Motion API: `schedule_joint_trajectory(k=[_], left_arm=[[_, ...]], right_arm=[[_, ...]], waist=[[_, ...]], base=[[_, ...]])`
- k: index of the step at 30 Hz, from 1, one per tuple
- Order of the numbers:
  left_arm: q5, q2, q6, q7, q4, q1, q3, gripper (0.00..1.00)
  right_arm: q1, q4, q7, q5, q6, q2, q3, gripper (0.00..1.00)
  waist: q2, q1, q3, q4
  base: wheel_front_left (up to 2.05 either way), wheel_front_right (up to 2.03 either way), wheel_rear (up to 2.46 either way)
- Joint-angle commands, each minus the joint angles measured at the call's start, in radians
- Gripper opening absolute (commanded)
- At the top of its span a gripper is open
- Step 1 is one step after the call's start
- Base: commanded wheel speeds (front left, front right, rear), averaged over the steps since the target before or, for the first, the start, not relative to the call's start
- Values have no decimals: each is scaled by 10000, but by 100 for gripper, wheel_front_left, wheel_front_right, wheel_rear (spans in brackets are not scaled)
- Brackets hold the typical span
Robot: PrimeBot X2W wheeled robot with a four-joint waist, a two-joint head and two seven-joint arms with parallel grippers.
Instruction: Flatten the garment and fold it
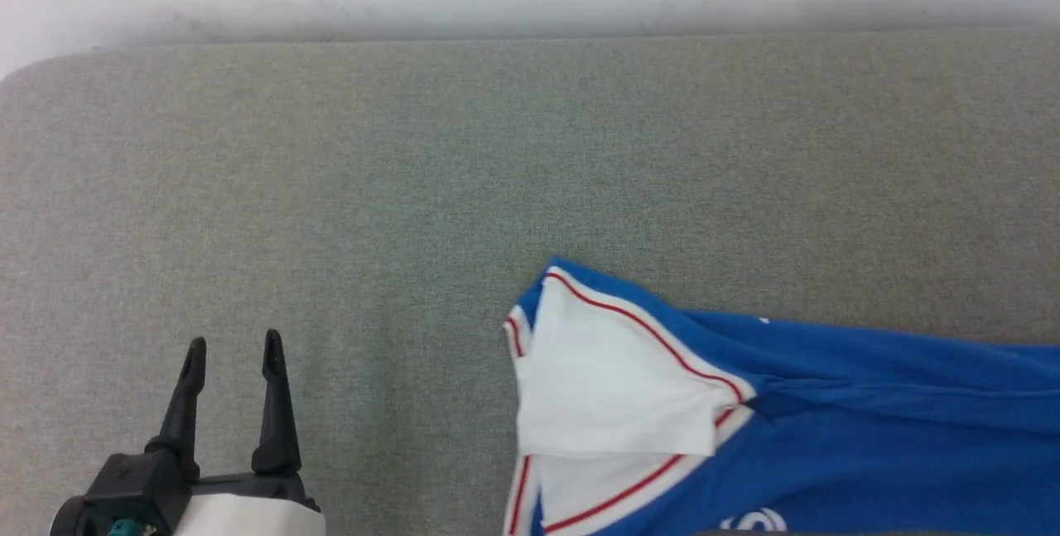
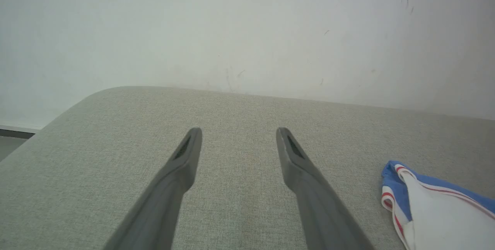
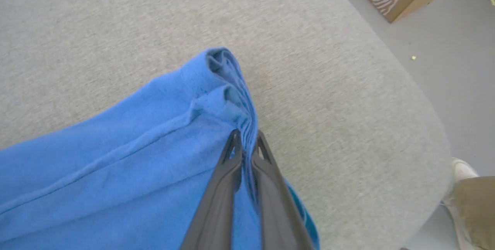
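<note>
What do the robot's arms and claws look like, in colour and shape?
The left claw has two long black fingers that taper to narrow tips, on a blocky black base. Behind it comes a white forearm shell, with a small teal part beside it. The right claw has the same slim dark-grey fingers, each with a recess near the tip.

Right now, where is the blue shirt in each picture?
Head view: the garment lies at the lower right.
Left wrist view: its white sleeve, bottom right corner.
Right wrist view: left and centre, pinched in the right gripper.
Shared landmark: the grey padded surface under it.
</note>
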Motion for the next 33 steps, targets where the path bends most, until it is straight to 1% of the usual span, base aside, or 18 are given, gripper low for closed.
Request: schedule_joint_trajectory(k=[1,4,7,8,12,15,19,23,26,30,33], left_arm=[[71,-38,-13,-5,78,-180,-33,100],[40,-72,-34,-2,192,-189,-100,100],[4,-113,-46,-16,291,-203,-140,100],[4,-113,-46,-16,291,-203,-140,100],[-39,-153,-60,-27,365,-247,-184,100],[-60,-173,-77,-31,404,-304,-225,100],[-94,-208,-127,-15,475,-416,-319,100],[-150,-245,-218,21,554,-547,-439,100],[-187,-266,-244,16,609,-606,-469,100],[-228,-313,-276,0,692,-682,-525,100],[-250,-370,-318,-13,793,-807,-599,100]], right_arm=[[-161,-121,-19,-128,-23,-93,-87,0],[-163,-440,185,54,-23,-46,158,0],[102,-1126,551,330,-23,-16,986,0],[102,-1126,551,330,-23,-16,986,0],[543,-2223,1156,952,-23,-67,2432,0],[705,-2949,1589,1439,-23,24,3647,0],[671,-3559,2011,1752,-23,95,5414,0],[379,-3779,2365,1973,-23,-91,7129,0],[-70,-3796,2478,2114,-23,-210,8187,0],[-812,-3501,2545,2185,-23,-201,9250,0],[-1353,-3049,2589,2109,-23,-123,9810,0]], waist=[[-1,0,1,3],[-1,0,-5,-19],[-1,0,-35,-26],[-1,0,-35,-26],[-1,0,-35,-21],[-1,0,-16,3],[-1,0,4,90],[-1,0,33,268],[-1,0,72,399],[-1,0,168,561],[-1,0,241,699]], base=[[0,0,0],[0,0,0],[0,0,0],[0,0,0],[0,0,0],[0,0,0],[0,0,0],[0,0,0],[0,0,0],[0,0,0],[0,0,0]])
